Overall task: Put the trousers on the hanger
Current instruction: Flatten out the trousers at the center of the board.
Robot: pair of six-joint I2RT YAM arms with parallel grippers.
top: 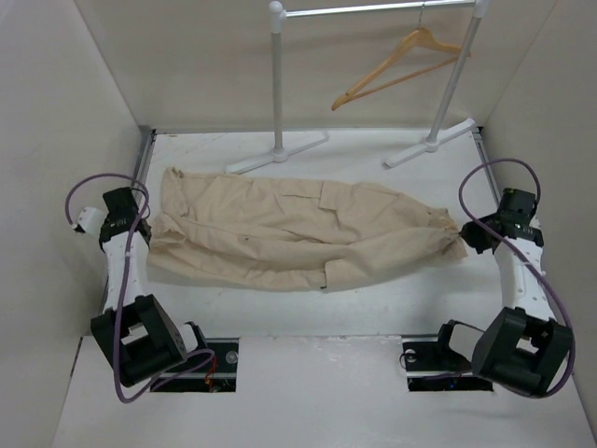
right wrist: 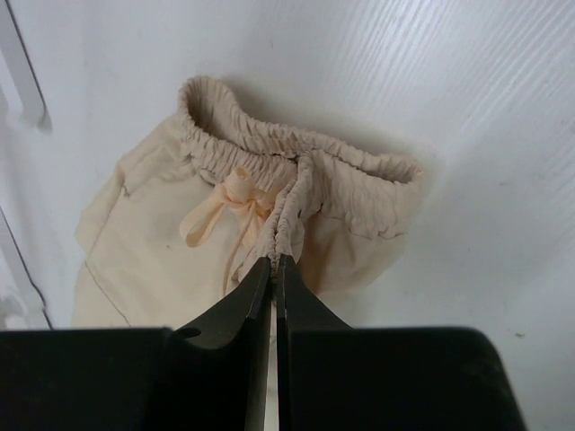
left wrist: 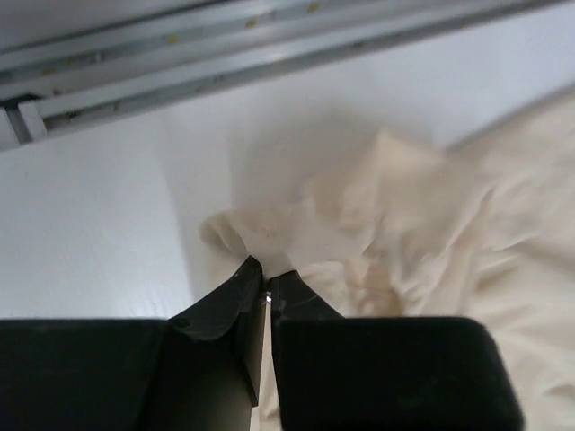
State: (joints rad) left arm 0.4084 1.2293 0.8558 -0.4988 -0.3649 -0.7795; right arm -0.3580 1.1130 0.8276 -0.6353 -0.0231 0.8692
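Observation:
The beige trousers [top: 289, 229] lie stretched across the table, leg ends at the left, elastic waistband at the right. My left gripper [top: 140, 227] is shut on a fold of a leg end [left wrist: 269, 238] at the cloth's left edge. My right gripper [top: 471, 238] is shut on the gathered waistband [right wrist: 296, 171], beside its tied drawstring [right wrist: 225, 202]. The tan wooden hanger [top: 401, 61] hangs tilted by its metal hook from the rack's bar at the back right, apart from both grippers.
The white garment rack [top: 278, 84] stands at the back, its two feet [top: 280, 154] resting on the table behind the trousers. White walls enclose the table on the left, right and back. A metal rail [left wrist: 225, 45] runs along the table's left edge.

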